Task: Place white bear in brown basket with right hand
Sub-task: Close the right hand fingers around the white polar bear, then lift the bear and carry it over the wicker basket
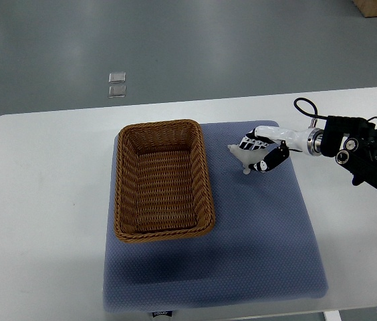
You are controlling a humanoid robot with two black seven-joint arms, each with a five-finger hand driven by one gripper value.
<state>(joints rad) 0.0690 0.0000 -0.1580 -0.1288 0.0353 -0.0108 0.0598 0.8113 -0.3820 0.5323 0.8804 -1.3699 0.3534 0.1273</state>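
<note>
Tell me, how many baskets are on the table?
1. The brown basket sits on the left part of the blue mat, left of the right hand holding the white bear. Nothing seems hidden.

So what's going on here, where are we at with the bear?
The right hand is closed around the white bear, to the right of the brown basket over the blue mat. Whether the bear is lifted or touching the mat is hard to tell. The basket holds nothing yet, so the bear has not been placed. The left arm is out of view.
</note>
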